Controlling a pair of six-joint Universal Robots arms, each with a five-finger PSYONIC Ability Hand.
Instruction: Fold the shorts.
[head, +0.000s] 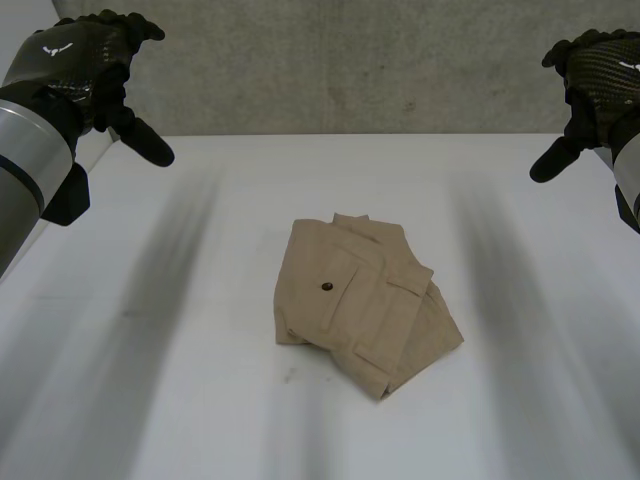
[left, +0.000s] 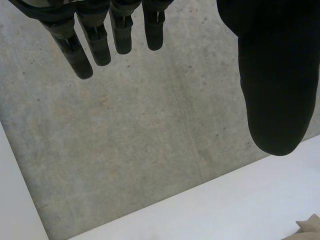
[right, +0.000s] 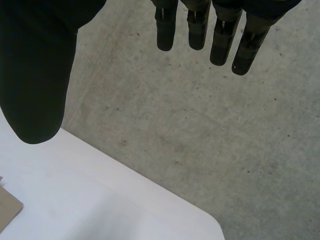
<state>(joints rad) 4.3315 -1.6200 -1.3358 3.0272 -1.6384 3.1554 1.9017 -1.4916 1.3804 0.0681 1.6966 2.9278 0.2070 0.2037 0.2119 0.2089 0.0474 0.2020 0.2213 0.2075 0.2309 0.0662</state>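
Tan shorts lie folded into a compact bundle in the middle of the white table, a buttoned pocket facing up. My left hand hovers high above the table's far left corner, fingers straight and thumb spread, holding nothing. My right hand hovers high at the far right, fingers straight and thumb apart, also empty. A corner of the shorts peeks in beyond the left thumb, and another corner of the shorts lies below the right thumb. Both hands are well clear of the cloth.
A grey concrete floor lies beyond the table's far edge. The table's rounded far right corner shows under my right hand.
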